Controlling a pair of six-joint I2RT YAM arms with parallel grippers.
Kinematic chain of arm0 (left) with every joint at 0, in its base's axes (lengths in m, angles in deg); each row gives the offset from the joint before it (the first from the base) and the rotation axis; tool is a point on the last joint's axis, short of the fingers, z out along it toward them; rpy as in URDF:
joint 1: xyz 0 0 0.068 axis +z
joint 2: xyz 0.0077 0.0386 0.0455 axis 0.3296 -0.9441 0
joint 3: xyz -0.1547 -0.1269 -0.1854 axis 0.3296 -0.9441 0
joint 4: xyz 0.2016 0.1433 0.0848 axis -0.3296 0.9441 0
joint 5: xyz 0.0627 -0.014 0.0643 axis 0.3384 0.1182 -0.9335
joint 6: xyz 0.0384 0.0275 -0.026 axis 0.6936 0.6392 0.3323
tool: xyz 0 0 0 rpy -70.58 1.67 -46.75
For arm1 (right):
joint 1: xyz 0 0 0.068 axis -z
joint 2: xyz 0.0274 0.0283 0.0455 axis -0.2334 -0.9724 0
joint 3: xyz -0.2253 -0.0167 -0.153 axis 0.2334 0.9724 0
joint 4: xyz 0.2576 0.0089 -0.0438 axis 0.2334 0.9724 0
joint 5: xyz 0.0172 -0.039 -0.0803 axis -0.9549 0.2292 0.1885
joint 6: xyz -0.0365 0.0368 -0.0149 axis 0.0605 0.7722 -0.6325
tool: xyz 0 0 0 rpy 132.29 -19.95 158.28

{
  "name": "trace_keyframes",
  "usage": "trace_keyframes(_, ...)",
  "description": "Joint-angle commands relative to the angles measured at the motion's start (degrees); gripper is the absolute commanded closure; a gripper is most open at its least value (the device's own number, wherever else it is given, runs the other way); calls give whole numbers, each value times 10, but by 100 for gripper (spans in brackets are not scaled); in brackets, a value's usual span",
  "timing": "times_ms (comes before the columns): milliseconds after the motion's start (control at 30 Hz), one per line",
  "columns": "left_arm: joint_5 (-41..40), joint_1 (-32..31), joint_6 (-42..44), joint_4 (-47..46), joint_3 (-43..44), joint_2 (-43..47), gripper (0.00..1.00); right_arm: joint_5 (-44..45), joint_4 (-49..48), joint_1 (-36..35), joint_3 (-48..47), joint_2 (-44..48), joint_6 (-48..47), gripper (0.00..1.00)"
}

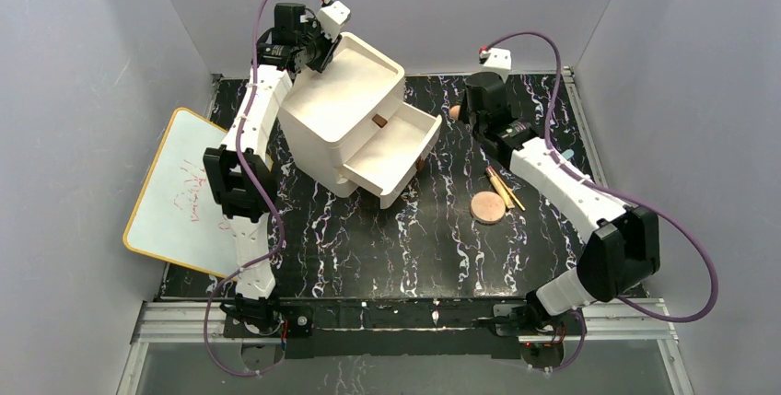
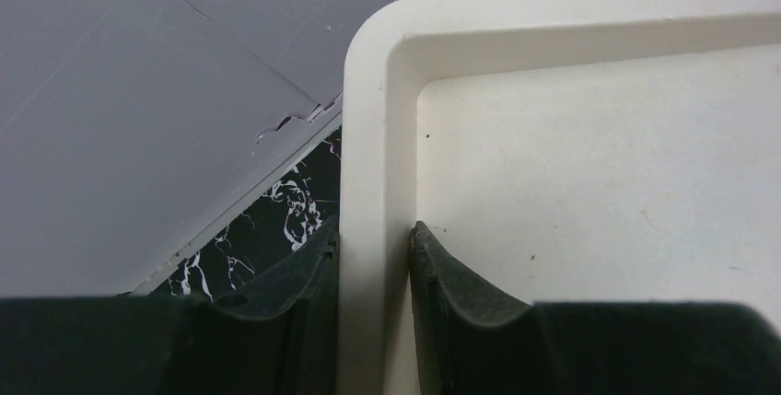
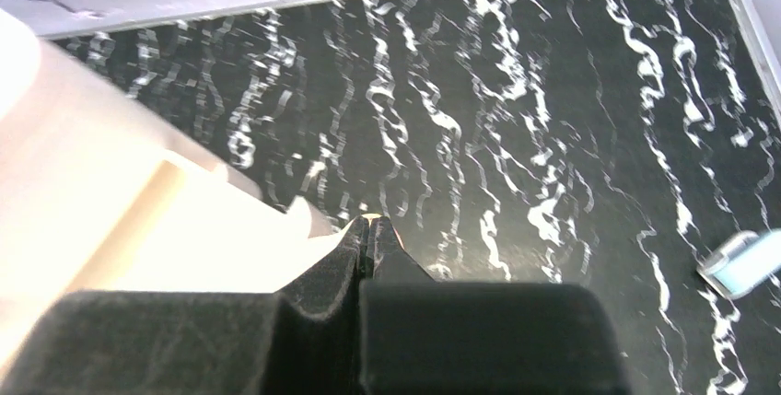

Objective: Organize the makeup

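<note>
The left gripper [image 2: 373,252] clamps the corner rim of the white drawer box [image 2: 589,165], one finger inside and one outside. The right gripper [image 3: 368,229] has its fingers pressed together beside the open drawer [image 1: 398,148], with a beige sponge [image 1: 454,111] just at its tip. The tan powder disc [image 1: 487,207] and wooden sticks [image 1: 505,188] lie side by side on the marbled table [image 1: 387,248].

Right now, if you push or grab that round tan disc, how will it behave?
The disc lies flat and looks thin, so its edge may be hard to grip. Pushed, it would probably slide, not roll. The sticks close by could get nudged.
</note>
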Motion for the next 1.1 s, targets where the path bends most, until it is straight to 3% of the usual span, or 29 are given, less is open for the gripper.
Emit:
trace_keyframes(0, 9, -27, 10, 109, -36, -47, 100, -1, -10, -34, -62, -15, -17, 99)
trace_keyframes(467, 7, -31, 12, 110, -37, -47, 100, -24, -22, -106, -139, -130, -7, 99)
trace_keyframes(567, 7, -31, 12, 110, -37, -46, 100, -35, -17, -107, -141, -131, -6, 62)
trace_keyframes(667, 8, -31, 12, 110, -36, -47, 100, -30, -32, -107, -131, -112, -27, 50)
trace_keyframes(900, 8, -31, 13, 108, -39, -45, 100, 7, -65, -107, -76, -23, -83, 46)
trace_keyframes(1067, 7, -31, 12, 108, -38, -46, 100, 43, -9, -106, 4, 45, -67, 41)
